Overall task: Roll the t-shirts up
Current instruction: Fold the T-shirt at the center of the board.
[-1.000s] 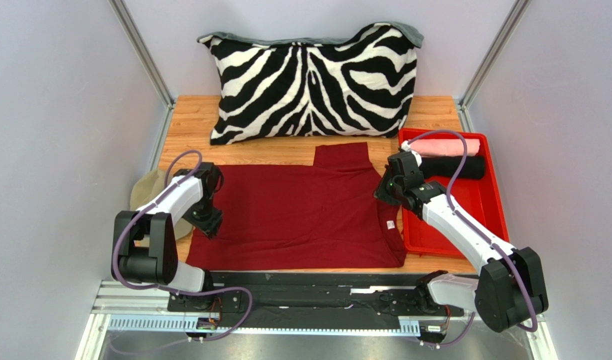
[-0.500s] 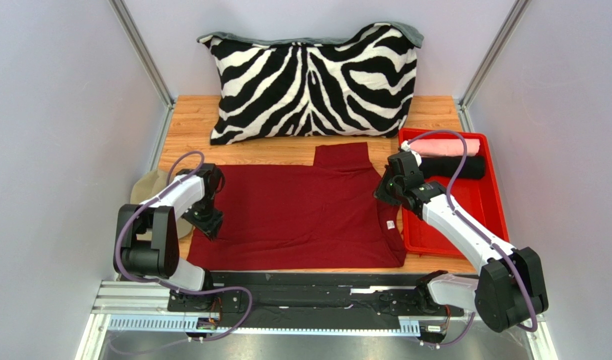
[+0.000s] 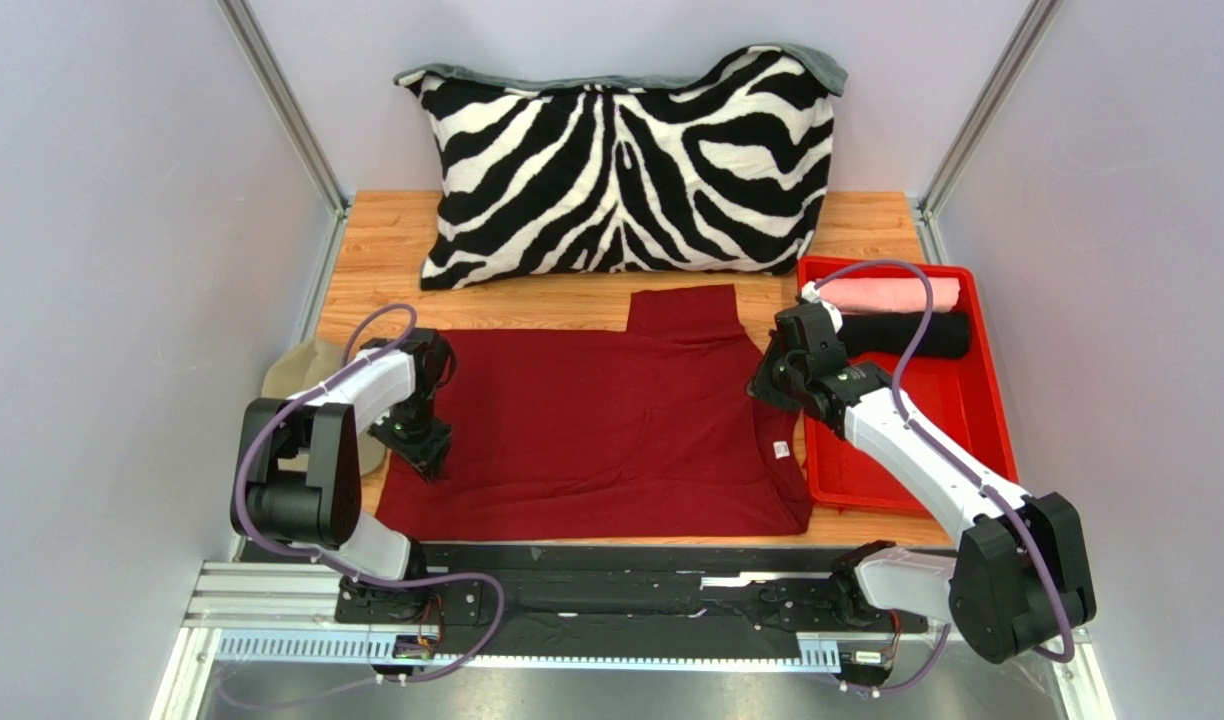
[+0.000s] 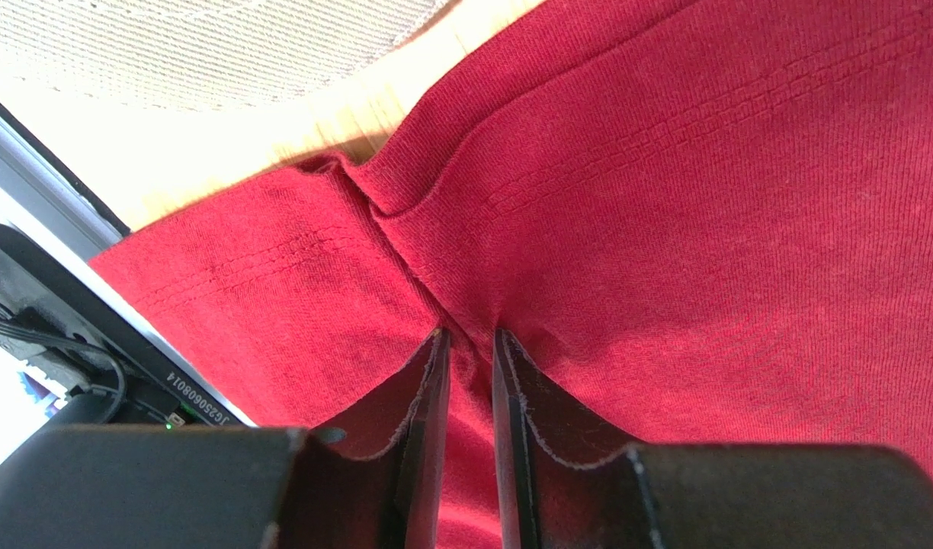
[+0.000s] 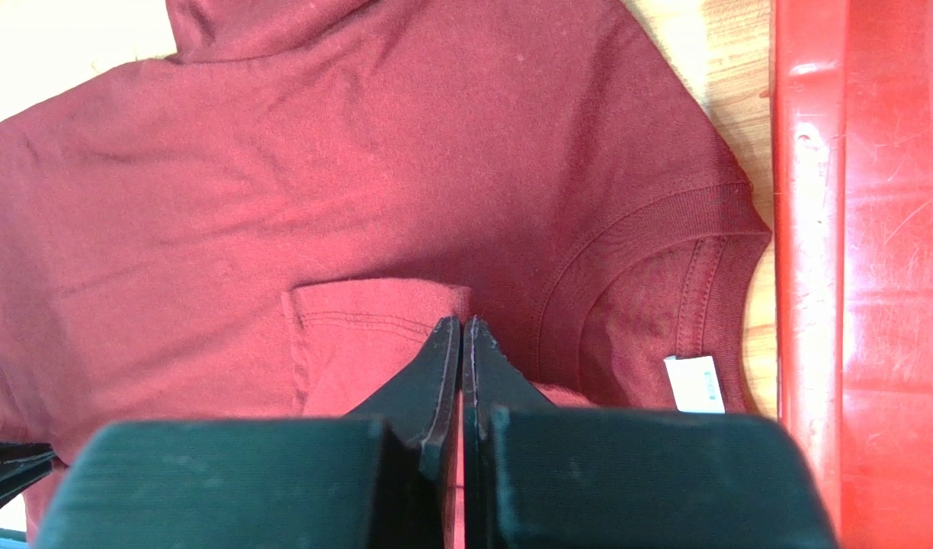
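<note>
The maroon t-shirt point(image 3: 603, 413) lies flat in the middle of the wooden table, its neck with the white label point(image 3: 781, 449) at the right. My left gripper point(image 3: 420, 447) sits at the shirt's left edge, its jaws nearly closed on a pinched ridge of maroon fabric point(image 4: 689, 195). My right gripper point(image 3: 764, 387) is at the shirt's right edge near the collar, shut above a folded-over piece of the shirt point(image 5: 357, 172); the label point(image 5: 697, 383) lies just right of it. A rolled pink tee point(image 3: 904, 294) and a rolled black tee point(image 3: 911, 333) lie in the red tray.
The red plastic tray point(image 3: 964, 413) stands at the right, close to my right gripper, and also shows in the right wrist view point(image 5: 883, 229). The zebra-striped pillow point(image 3: 626, 158) fills the back. A beige cloth thing point(image 3: 295, 375) lies by the left wall. The arm bases line the near edge.
My left gripper has shifted slightly to the right and toward the near edge with the shirt's left edge; the left arm's elbow has shifted. The right arm has not moved.
</note>
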{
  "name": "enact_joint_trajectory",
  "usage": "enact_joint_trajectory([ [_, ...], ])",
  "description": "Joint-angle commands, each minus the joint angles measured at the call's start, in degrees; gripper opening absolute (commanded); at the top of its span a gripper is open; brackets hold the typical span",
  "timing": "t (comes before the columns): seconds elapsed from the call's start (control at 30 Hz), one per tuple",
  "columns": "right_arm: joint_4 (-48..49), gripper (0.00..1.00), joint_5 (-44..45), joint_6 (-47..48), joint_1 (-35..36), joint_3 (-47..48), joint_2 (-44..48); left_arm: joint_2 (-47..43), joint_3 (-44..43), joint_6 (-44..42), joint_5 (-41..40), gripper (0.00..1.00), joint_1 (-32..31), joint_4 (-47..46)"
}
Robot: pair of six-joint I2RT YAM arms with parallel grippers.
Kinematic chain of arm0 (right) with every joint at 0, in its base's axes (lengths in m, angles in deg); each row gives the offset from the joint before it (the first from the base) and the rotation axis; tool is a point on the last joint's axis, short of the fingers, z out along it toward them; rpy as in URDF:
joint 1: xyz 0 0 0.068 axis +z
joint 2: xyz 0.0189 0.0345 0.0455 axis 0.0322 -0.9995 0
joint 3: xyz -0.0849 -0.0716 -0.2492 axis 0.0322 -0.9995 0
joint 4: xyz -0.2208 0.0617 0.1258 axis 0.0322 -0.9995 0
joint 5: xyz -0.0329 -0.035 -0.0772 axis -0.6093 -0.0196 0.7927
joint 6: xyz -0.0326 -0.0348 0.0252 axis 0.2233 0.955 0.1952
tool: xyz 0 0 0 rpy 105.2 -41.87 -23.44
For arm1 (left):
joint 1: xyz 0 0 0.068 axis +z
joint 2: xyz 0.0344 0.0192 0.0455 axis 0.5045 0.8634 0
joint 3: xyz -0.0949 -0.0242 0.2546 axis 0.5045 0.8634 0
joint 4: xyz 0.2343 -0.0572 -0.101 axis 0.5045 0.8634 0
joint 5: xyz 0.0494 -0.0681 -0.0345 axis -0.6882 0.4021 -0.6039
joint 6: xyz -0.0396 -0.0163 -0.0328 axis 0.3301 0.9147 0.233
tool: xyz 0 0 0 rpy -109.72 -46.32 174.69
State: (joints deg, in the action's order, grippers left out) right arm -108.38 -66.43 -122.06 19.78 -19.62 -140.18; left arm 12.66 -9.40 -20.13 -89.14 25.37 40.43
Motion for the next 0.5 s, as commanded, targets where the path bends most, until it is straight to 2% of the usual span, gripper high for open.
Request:
enact_joint_trajectory([
  [0.0,2.0,0.00,-0.1,0.9,0.1,-0.1,-0.5,-2.0,0.5,-0.1,0.4,0.28,-0.7,0.2],
  [0.37,2.1,0.00,-0.1,0.7,0.1,0.1,-0.6,-5.0,1.1,-0.2,0.0,0.18,-0.8,2.0],
  [0.47,2.1,0.00,-0.2,0.6,0.1,0.1,-0.5,-5.7,1.1,-0.2,0.1,0.09,-0.8,2.3],
])
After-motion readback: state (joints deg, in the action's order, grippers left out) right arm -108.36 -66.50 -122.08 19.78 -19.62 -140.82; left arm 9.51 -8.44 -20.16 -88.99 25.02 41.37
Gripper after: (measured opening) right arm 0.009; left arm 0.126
